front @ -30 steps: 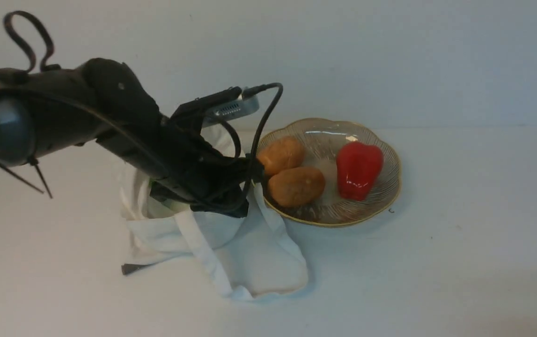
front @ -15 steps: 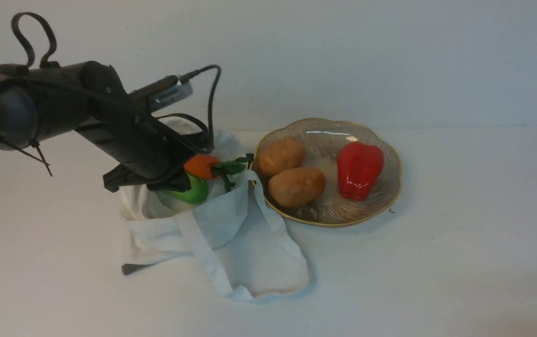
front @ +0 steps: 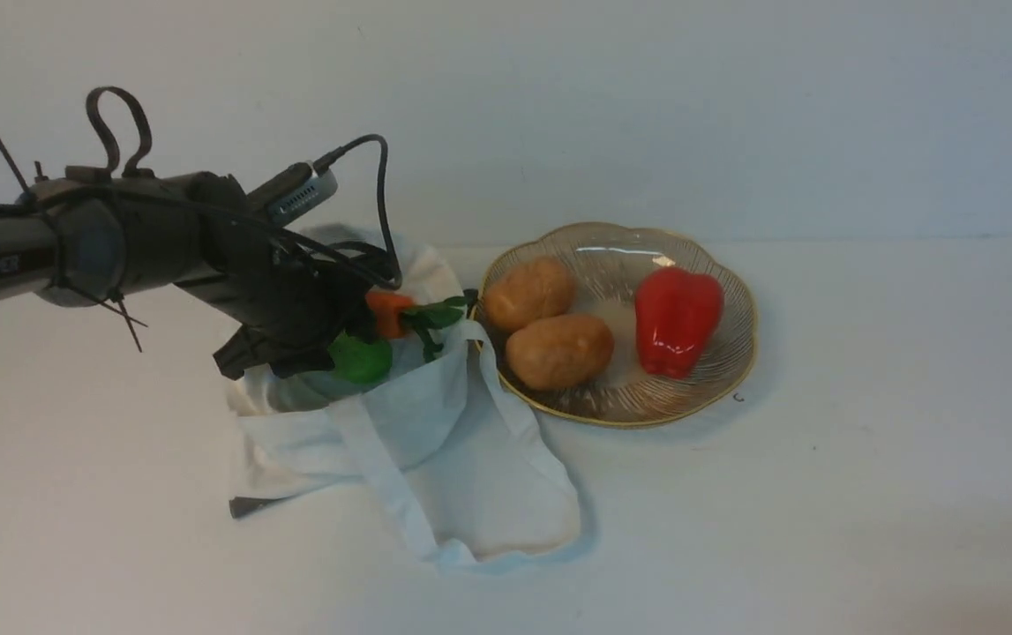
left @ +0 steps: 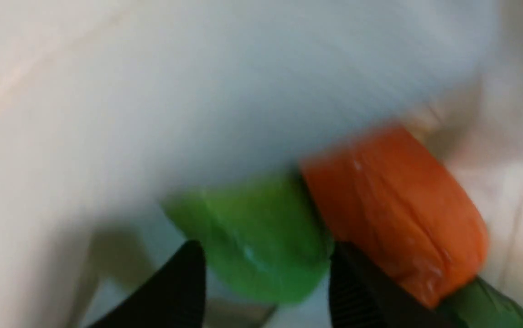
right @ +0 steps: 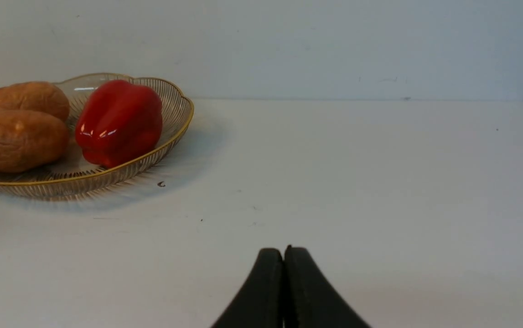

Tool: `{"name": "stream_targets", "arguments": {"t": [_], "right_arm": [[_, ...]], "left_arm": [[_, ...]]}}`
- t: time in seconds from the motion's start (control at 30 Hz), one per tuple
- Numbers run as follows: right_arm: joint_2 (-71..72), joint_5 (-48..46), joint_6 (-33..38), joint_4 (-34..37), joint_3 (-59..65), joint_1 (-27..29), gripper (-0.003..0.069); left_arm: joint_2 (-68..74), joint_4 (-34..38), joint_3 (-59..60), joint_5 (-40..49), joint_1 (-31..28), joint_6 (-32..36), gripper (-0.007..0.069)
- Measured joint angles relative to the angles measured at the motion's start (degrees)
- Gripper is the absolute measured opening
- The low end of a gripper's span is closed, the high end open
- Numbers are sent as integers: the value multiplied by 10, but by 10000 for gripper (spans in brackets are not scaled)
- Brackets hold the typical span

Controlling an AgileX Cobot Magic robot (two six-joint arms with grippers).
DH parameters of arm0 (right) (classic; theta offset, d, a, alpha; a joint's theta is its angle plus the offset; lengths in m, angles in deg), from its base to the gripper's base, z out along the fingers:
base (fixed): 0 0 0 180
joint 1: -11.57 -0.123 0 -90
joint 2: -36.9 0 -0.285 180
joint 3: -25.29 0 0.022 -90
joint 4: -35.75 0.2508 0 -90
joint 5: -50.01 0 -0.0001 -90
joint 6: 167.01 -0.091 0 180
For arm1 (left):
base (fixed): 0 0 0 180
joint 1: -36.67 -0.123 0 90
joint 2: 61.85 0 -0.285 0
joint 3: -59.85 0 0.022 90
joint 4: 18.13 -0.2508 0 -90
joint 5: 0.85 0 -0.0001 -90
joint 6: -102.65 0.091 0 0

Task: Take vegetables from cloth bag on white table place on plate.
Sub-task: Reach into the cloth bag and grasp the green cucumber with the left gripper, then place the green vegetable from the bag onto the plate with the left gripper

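The cloth bag (front: 470,476) lies on the white table (front: 867,494), its mouth facing the back left. A green vegetable (front: 361,359) and an orange carrot (front: 387,312) with dark leaves (front: 433,315) stick out of the mouth. My left gripper (front: 329,346) is open at the mouth. In the blurred left wrist view, the green vegetable (left: 256,246) sits between the fingers (left: 183,282), with the carrot (left: 393,209) beside it, inside the bag's fabric (left: 197,91). The plate (front: 611,256) stands right of the bag. My right gripper (right: 284,255) is shut and empty above the table (right: 380,182).
The plate (right: 183,119) holds two brown potatoes (front: 558,351) (front: 530,291) and a red bell pepper (front: 676,319). A bag strap (front: 382,476) trails toward the front. A plain wall (front: 647,106) stands behind the table.
My left arm has pulled back leftward from the plate's edge and uncovered the bag's mouth. The green vegetable and carrot now show, and the gripper sits at the green one.
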Motion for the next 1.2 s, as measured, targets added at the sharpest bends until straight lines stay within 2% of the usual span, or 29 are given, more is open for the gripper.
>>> {"name": "stream_targets", "arguments": {"t": [0.1, 0.2, 0.33, 0.5, 0.63, 0.7, 0.97, 1.2], "right_arm": [[0, 0, 0, 0, 0, 0, -15], [0, 0, 0, 0, 0, 0, -15], [0, 0, 0, 0, 0, 0, -15], [0, 0, 0, 0, 0, 0, -15], [0, 0, 0, 0, 0, 0, -15], [0, 0, 0, 0, 0, 0, -15], [0, 0, -1, 0, 0, 0, -15], [0, 0, -6, 0, 0, 0, -15]], "left_arm": [[19, 0, 0, -36, 0, -11, 430], [28, 2, -1, -46, 0, -13, 440], [34, 4, -1, -60, 0, -14, 437], [36, 5, -1, -69, 0, -14, 380], [35, 5, -1, -66, 0, -4, 373], [28, 4, -1, -48, 0, 13, 373], [-88, 2, -1, 118, 0, 115, 373], [-179, 8, -2, 201, 0, 140, 373]]}}
